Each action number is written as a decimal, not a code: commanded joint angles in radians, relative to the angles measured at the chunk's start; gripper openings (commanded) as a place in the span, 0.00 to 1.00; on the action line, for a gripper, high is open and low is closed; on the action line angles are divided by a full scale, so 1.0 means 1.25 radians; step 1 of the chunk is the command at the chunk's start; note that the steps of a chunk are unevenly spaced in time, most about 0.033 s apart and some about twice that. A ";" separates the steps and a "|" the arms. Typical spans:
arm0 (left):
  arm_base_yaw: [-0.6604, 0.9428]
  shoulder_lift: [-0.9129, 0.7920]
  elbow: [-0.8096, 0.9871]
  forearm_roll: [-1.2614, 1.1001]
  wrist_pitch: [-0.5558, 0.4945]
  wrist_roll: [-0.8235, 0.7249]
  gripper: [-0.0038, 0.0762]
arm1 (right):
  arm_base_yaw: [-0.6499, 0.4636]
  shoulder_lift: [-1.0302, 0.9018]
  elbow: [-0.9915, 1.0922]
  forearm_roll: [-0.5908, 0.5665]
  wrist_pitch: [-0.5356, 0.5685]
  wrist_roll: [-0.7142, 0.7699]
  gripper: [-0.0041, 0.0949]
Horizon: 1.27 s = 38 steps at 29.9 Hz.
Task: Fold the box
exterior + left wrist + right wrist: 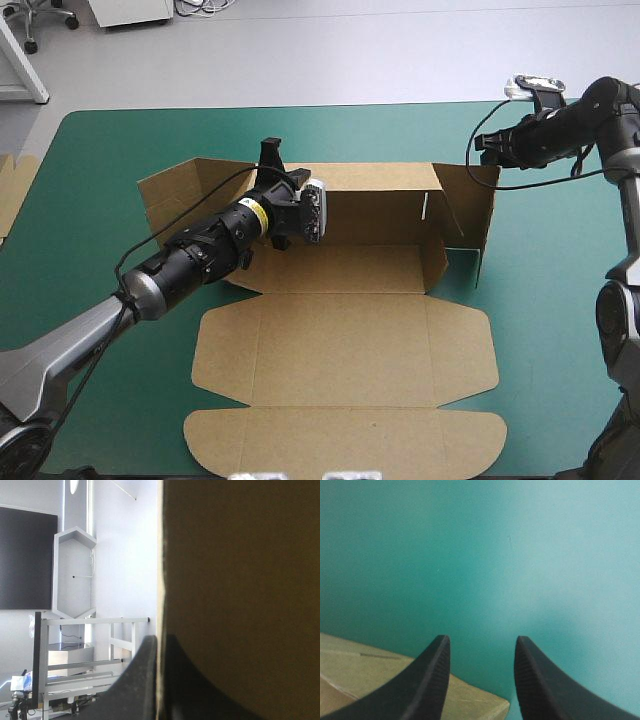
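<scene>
**Rear wall gripped, right end panel yet to be tucked**

The box (340, 340) is laid mid-table on the teal-green cover (560, 260). Its rear wall and end panels are raised, and the lid is spread flat toward the near edge. The rear wall is pinched near its left end by the left gripper (287, 172), its black fingers all but closed with the board between them. The right gripper (487, 148) is held just outside the far right corner, fingers parted, nothing grasped. Wall-raising is judged to be in hand. Next, the right end panel would need to be caught and turned inward.
</scene>
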 commanded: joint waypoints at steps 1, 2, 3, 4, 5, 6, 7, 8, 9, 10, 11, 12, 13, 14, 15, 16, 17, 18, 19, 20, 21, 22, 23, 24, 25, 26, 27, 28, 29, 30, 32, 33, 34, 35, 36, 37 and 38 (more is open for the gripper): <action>-0.004 -0.019 -0.023 0.000 -0.034 -0.015 0.03 | -0.002 -0.045 -0.024 0.058 0.047 -0.030 0.44; -0.004 -0.017 -0.023 0.000 -0.034 -0.015 0.03 | -0.002 -0.047 -0.024 0.073 0.052 -0.033 0.44; -0.004 -0.015 -0.023 0.000 -0.034 -0.015 0.03 | -0.002 -0.051 -0.024 0.085 0.056 -0.038 0.44; -0.004 -0.014 -0.023 0.000 -0.034 -0.015 0.03 | 0.000 -0.054 -0.024 0.086 0.057 -0.039 0.44; -0.004 -0.012 -0.023 0.000 -0.029 -0.015 0.03 | 0.003 -0.059 -0.024 0.086 0.057 -0.039 0.44; -0.004 -0.012 -0.023 0.000 -0.029 -0.015 0.03 | 0.005 -0.064 -0.023 0.084 0.058 -0.039 0.44; -0.004 -0.009 -0.023 0.000 -0.029 -0.015 0.03 | 0.007 -0.069 -0.021 0.084 0.058 -0.039 0.44; -0.004 -0.007 -0.023 0.000 -0.034 -0.015 0.03 | 0.010 -0.075 -0.020 0.084 0.058 -0.039 0.43; -0.004 -0.005 -0.023 0.000 -0.034 -0.015 0.03 | 0.014 -0.082 -0.017 0.084 0.058 -0.039 0.42; -0.004 -0.002 -0.023 0.000 -0.034 -0.015 0.03 | 0.014 -0.085 -0.012 0.084 0.058 -0.039 0.40; -0.004 0.000 -0.023 0.002 -0.034 -0.015 0.03 | 0.019 -0.093 -0.007 0.084 0.058 -0.039 0.39; -0.004 0.001 -0.023 0.002 -0.034 -0.014 0.03 | 0.021 -0.098 0.002 0.081 0.058 -0.041 0.37; -0.004 0.001 -0.023 0.002 -0.028 -0.014 0.03 | 0.023 -0.104 0.016 0.080 0.057 -0.044 0.36; -0.004 0.002 -0.023 0.002 -0.030 -0.014 0.03 | 0.024 -0.109 0.028 0.080 0.052 -0.046 0.36; -0.004 0.002 -0.023 0.002 -0.034 -0.014 0.03 | 0.026 -0.116 0.045 0.079 0.046 -0.050 0.36; -0.004 0.002 -0.023 0.007 -0.034 -0.014 0.03 | 0.028 -0.122 0.063 0.077 0.038 -0.054 0.35; -0.004 0.002 -0.023 0.011 -0.034 -0.014 0.03 | 0.030 -0.129 0.077 0.079 0.032 -0.058 0.35; -0.004 0.002 -0.023 0.011 -0.034 -0.014 0.03 | 0.030 -0.138 0.096 0.085 0.023 -0.066 0.35; -0.004 0.002 -0.023 0.011 -0.034 -0.014 0.03 | 0.030 -0.148 0.115 0.097 0.015 -0.075 0.35; -0.004 0.002 -0.023 0.011 -0.034 -0.014 0.03 | 0.030 -0.156 0.133 0.110 0.009 -0.082 0.35; -0.004 0.002 -0.023 0.011 -0.034 -0.014 0.03 | 0.030 -0.167 0.152 0.120 -0.002 -0.091 0.35; -0.004 0.002 -0.023 0.011 -0.034 -0.014 0.03 | 0.030 -0.180 0.171 0.134 -0.013 -0.105 0.35; -0.004 0.002 -0.023 0.011 -0.034 -0.014 0.03 | 0.030 -0.191 0.187 0.146 -0.023 -0.117 0.35; -0.004 0.002 -0.023 0.011 -0.034 -0.014 0.03 | 0.030 -0.204 0.207 0.157 -0.037 -0.126 0.35; -0.004 0.002 -0.023 0.011 -0.030 -0.014 0.03 | 0.030 -0.218 0.228 0.168 -0.054 -0.139 0.35; -0.004 0.002 -0.023 0.011 -0.030 -0.014 0.03 | 0.030 -0.232 0.251 0.178 -0.072 -0.154 0.35; -0.004 0.002 -0.023 0.011 -0.030 -0.014 0.03 | 0.030 -0.243 0.269 0.182 -0.084 -0.163 0.35; -0.004 0.002 -0.023 0.011 -0.030 -0.014 0.03 | 0.030 -0.257 0.293 0.186 -0.099 -0.178 0.35; -0.004 0.002 -0.023 0.011 -0.028 -0.014 0.03 | 0.030 -0.271 0.318 0.192 -0.116 -0.193 0.35; -0.004 0.002 -0.023 0.011 -0.028 -0.014 0.03 | 0.030 -0.282 0.345 0.202 -0.131 -0.206 0.35; -0.004 0.002 -0.023 0.011 -0.028 -0.014 0.03 | 0.030 -0.311 0.403 0.241 -0.164 -0.257 0.35; -0.004 0.002 -0.023 0.011 -0.029 -0.014 0.03 | 0.030 -0.326 0.427 0.265 -0.178 -0.278 0.35; -0.004 0.002 -0.023 0.011 -0.029 -0.014 0.03 | 0.030 -0.340 0.457 0.292 -0.196 -0.308 0.35; -0.004 0.002 -0.023 0.011 -0.029 -0.014 0.03 | 0.030 -0.353 0.486 0.317 -0.214 -0.337 0.35; -0.004 0.002 -0.023 0.011 -0.029 -0.014 0.03 | 0.030 -0.364 0.508 0.333 -0.227 -0.362 0.35; -0.004 0.002 -0.023 0.011 -0.029 -0.014 0.03 | 0.030 -0.376 0.533 0.351 -0.246 -0.384 0.35; -0.004 0.002 -0.023 0.011 -0.029 -0.014 0.03 | 0.030 -0.387 0.555 0.368 -0.258 -0.408 0.35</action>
